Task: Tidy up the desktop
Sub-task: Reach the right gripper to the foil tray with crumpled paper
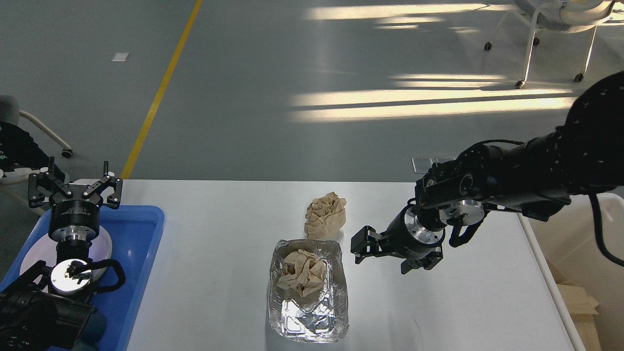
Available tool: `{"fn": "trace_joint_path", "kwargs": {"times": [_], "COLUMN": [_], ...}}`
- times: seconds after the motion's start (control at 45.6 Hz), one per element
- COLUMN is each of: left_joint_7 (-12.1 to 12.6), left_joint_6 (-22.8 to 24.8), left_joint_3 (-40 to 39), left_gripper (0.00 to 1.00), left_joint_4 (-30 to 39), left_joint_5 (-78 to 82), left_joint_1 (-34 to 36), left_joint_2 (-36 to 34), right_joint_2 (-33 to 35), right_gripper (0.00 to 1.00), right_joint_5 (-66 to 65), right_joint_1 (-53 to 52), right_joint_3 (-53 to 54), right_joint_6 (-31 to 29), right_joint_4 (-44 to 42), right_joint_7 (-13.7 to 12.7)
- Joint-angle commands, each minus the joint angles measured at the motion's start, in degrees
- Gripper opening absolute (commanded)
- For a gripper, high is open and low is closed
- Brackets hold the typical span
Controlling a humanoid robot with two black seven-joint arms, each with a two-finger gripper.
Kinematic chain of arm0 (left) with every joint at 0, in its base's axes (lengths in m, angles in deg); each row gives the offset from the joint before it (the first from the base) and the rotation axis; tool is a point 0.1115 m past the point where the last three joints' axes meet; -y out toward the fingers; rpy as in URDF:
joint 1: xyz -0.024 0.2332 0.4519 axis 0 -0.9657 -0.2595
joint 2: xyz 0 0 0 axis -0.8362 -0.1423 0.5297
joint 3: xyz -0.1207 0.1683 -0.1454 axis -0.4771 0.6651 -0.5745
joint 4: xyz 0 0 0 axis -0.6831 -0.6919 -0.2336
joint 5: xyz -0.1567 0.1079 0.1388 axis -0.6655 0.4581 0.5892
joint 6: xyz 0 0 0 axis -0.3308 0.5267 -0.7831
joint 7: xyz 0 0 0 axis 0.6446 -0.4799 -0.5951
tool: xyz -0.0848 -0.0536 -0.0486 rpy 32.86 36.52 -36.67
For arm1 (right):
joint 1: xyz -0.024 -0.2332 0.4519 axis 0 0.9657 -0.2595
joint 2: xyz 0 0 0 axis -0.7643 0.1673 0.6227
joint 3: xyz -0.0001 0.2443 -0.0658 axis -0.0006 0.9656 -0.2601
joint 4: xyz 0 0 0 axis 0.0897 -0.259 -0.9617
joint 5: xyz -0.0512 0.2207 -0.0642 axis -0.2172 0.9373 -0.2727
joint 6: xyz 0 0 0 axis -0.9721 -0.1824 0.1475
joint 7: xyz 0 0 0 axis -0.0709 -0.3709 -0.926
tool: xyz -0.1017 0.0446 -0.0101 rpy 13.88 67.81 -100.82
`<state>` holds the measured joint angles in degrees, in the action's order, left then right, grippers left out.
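Observation:
The white desktop [219, 234] holds a crumpled brown paper ball [325, 214] near its middle. Just in front of it stands a foil tray [308, 312] with a second crumpled brown paper [301, 274] inside. My right gripper [390, 256] hangs low over the desktop, right of the foil tray and apart from it, open and holding nothing. My left gripper [73, 187] is at the far left above the blue tray [136, 253], open and holding nothing.
A white plate [101, 249] lies in the blue tray under my left arm. A white bin [580, 234] with brown cardboard [577, 304] stands off the desktop's right edge, partly hidden by my right arm. Chair legs show on the floor beyond.

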<state>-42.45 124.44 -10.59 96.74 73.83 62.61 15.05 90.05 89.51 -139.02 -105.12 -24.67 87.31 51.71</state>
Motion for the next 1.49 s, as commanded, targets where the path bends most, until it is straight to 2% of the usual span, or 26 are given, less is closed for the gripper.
{"fn": "trace_joint_path", "kwargs": {"times": [0.0,0.307,0.745,1.161,1.227,1.381,1.468], "left_joint_7": [0.0,0.0,0.0,0.0,0.0,0.0,0.0], "left_joint_6": [0.0,0.0,0.0,0.0,0.0,0.0,0.0], "left_joint_3": [0.0,0.0,0.0,0.0,0.0,0.0,0.0], "left_gripper": [0.96,0.96,0.96,0.96,0.96,0.96,0.96], "left_joint_4": [0.0,0.1,0.0,0.0,0.1,0.0,0.0], "left_joint_5": [0.0,0.0,0.0,0.0,0.0,0.0,0.0], "left_joint_1": [0.0,0.0,0.0,0.0,0.0,0.1,0.1], "left_joint_2": [0.0,0.0,0.0,0.0,0.0,0.0,0.0], "right_joint_2": [-2.7,-5.3,-6.8,-8.4,-8.8,-8.8,-8.8], "right_gripper": [1.0,1.0,1.0,0.98,0.9,0.55,0.5], "right_joint_5": [-2.1,-8.2,-9.6,-12.1,-12.1,-15.4,-17.5], "right_joint_1": [3.9,11.7,13.4,19.2,19.3,19.3,19.5], "right_joint_3": [0.9,1.2,5.0,5.0,5.0,4.9,5.0], "right_joint_6": [3.5,19.3,19.6,24.4,24.9,25.2,25.4], "right_joint_4": [-2.5,-3.3,-3.3,-6.9,-6.9,-6.9,-6.9], "right_joint_7": [0.0,0.3,0.4,0.4,0.4,0.4,0.4]}}
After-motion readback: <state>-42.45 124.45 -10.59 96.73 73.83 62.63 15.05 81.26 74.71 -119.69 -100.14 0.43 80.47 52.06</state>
